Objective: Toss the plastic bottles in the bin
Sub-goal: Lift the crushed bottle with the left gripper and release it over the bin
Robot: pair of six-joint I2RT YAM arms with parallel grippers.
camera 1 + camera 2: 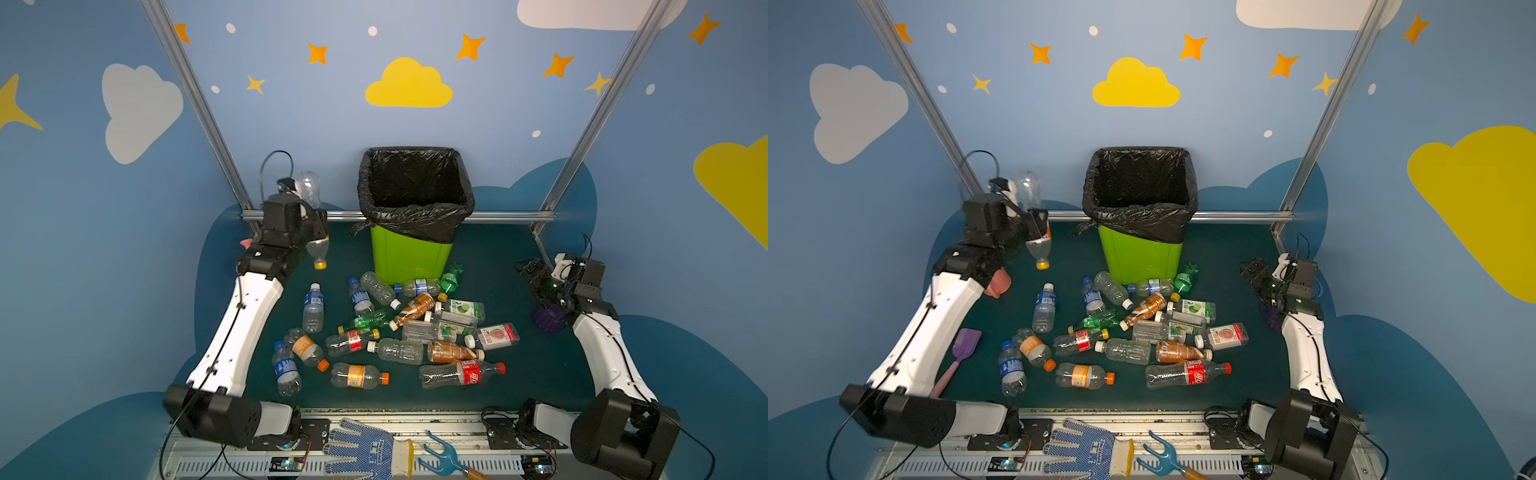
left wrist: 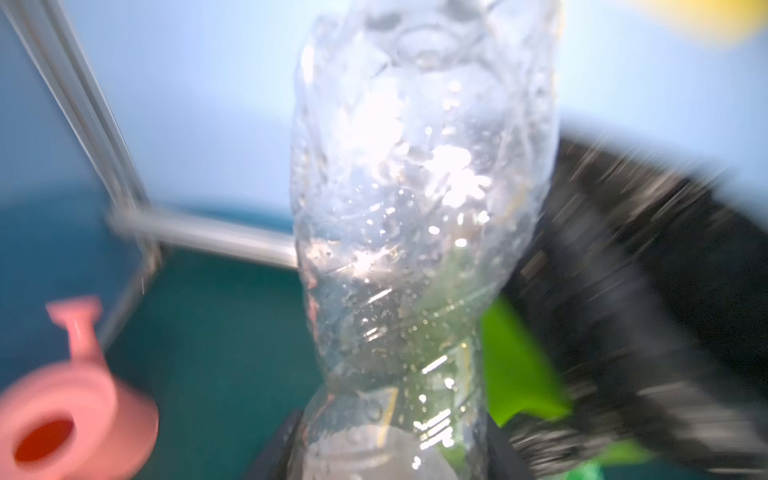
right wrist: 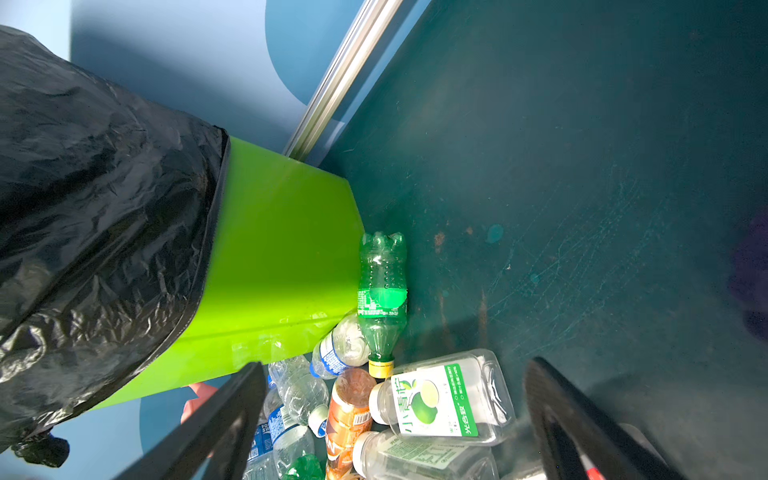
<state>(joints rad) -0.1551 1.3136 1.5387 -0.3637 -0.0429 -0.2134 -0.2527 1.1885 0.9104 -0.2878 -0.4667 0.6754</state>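
Plastic bottles (image 1: 399, 332) lie heaped lower centre on your desk (image 1: 540, 382), nearly all yet to go. Mid-right, your right gripper (image 1: 530, 270) hangs, jaws released, empty. Left of centre, your left gripper (image 1: 318, 224) grasps one yellow-capped bottle (image 1: 319, 251) in its jaws, raised left of the bin (image 1: 409, 257), whose bag (image 1: 415, 183) shows nothing inside.

Lime-green, black-lined bin (image 1: 409, 257) upright, open, mid far edge of counter (image 1: 519, 374). Plastic bottles (image 1: 399, 351) strewn on sides before it. One clear bottle (image 1: 318, 249) aloft toward far-left corner, yellow cap down.
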